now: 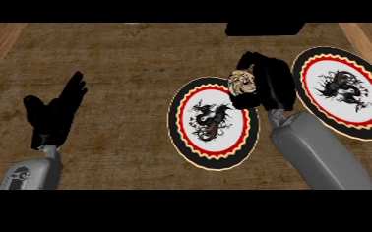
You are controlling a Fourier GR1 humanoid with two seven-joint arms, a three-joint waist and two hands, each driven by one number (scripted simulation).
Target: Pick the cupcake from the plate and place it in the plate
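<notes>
A humanoid robot's right hand (265, 81) is curling its black fingers (245, 61) and thumb around a cupcake (241, 82) above a brown wood-grain kitchen counter (123, 59). The cupcake, pale and frosted with a dark base, is showing at the left side of the hand, partly hidden by the fingers, and is sitting over the upper right rim of the nearer plate (212, 123). Whether it is touching that rim or being held just clear of it cannot be told from this view.

The nearer plate is lying flat near the counter's middle, ringed in black, red and yellow around a white centre bearing a dark dragon-like figure. A second plate (335, 91) of the same pattern is lying to its right, running off the view's right edge, and the right hand and its grey forearm (316, 152) are passing between the two.

At the view's left, the robot's left hand (54, 110) is resting open above the counter, fingers straight and pointing up, holding nothing, well apart from both plates. A dark block (265, 28) is showing at the counter's far edge, above the right hand.
</notes>
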